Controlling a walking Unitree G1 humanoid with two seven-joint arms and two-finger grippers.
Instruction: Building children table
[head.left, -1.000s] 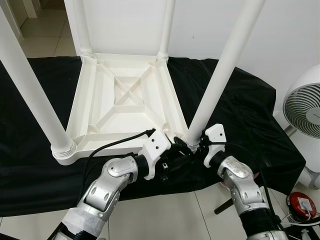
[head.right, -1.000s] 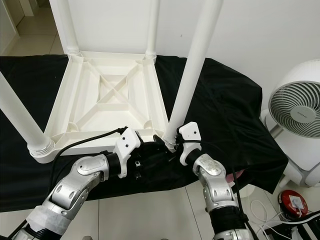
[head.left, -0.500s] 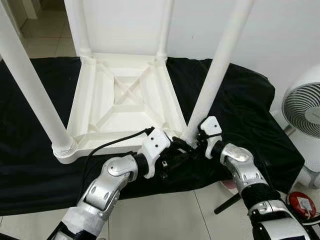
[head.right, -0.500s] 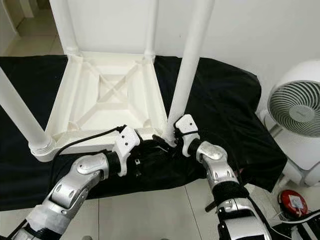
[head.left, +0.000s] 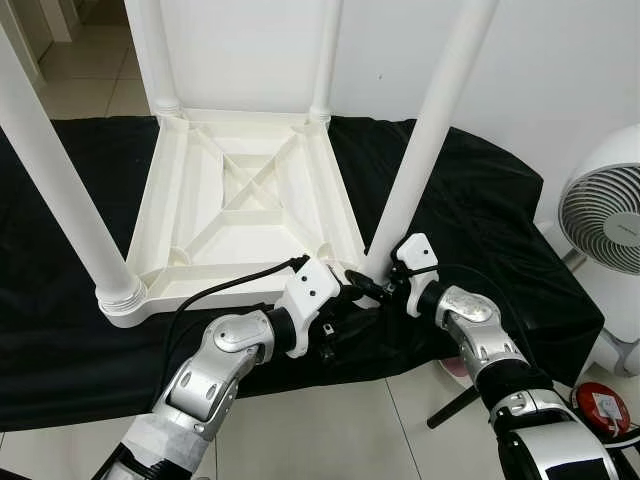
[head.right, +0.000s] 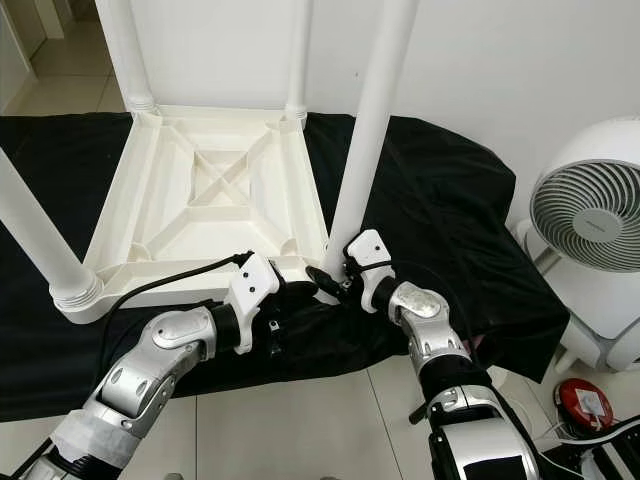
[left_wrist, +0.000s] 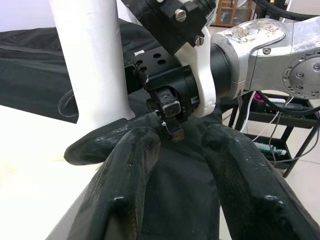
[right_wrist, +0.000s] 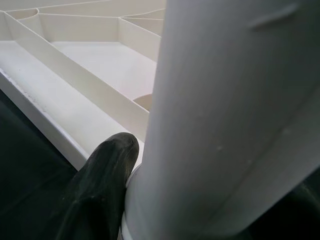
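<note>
Leg-seating step: your right gripper (head.left: 383, 287) clasps the leg (head.left: 425, 150) at the tabletop's (head.left: 240, 200) near right corner; left gripper (left_wrist: 170, 165), fingers parted, hovers beside. Next, twist it home.

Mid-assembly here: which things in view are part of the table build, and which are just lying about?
Part of the job:
- upturned white plastic table top
- white plastic leg at its near right corner
- three other white legs, already standing in their corners
- right gripper, clasping that leg's base
- left gripper

Lying about:
- black cloth
- white round fan
</note>
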